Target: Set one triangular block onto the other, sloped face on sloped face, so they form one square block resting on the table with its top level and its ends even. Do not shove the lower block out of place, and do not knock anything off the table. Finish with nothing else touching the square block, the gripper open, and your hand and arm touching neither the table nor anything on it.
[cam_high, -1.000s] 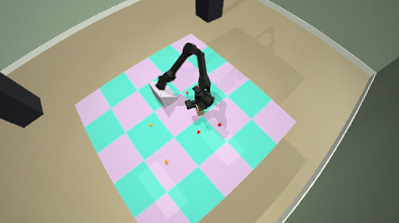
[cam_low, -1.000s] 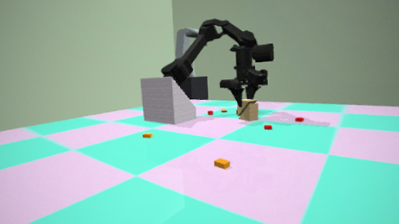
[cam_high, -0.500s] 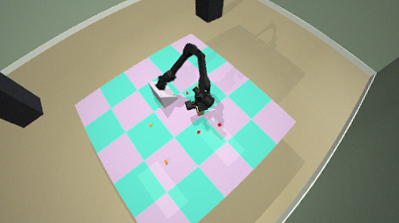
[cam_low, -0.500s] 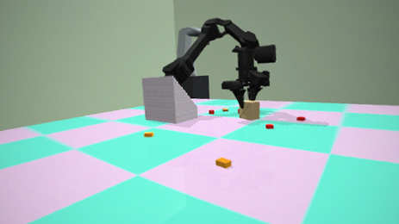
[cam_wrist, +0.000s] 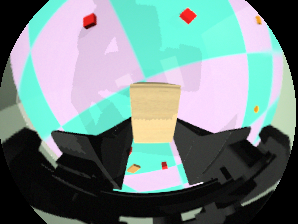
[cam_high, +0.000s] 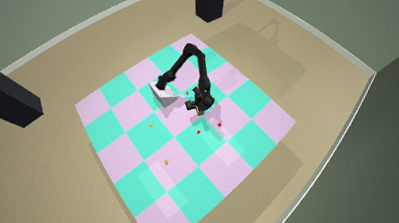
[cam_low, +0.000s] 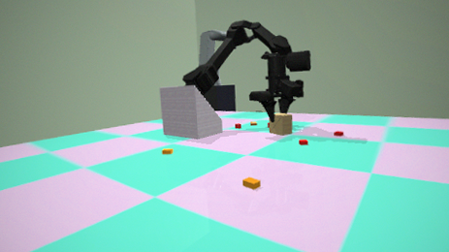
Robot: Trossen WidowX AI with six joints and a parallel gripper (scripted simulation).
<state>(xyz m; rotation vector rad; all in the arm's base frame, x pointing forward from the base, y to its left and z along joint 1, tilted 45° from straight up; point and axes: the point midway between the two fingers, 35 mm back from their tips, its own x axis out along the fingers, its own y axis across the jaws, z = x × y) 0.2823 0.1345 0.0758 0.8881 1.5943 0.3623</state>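
Note:
The two tan triangular blocks show in the exterior view as one near-square tan block (cam_low: 282, 125) on the table, below the fingers. The seam between them cannot be made out there. My gripper (cam_low: 278, 116) (cam_wrist: 152, 119) points down and is shut on the upper triangular block (cam_wrist: 154, 107), one finger on each side. In the wrist view a thin darker strip runs along this block's far edge; most of the lower block is hidden beneath it. Whether the ends are exactly even cannot be told. In the top view the arm mostly hides both blocks.
A grey wedge-shaped body (cam_low: 181, 111) (cam_high: 163, 96) stands by the arm's base. Small red pieces (cam_high: 198, 132) (cam_low: 303, 142) (cam_wrist: 188, 16) and small orange pieces (cam_high: 166, 162) (cam_low: 251, 183) (cam_wrist: 256, 109) lie scattered around the blocks on the pink and turquoise checkered table (cam_high: 163, 219) (cam_low: 105, 236).

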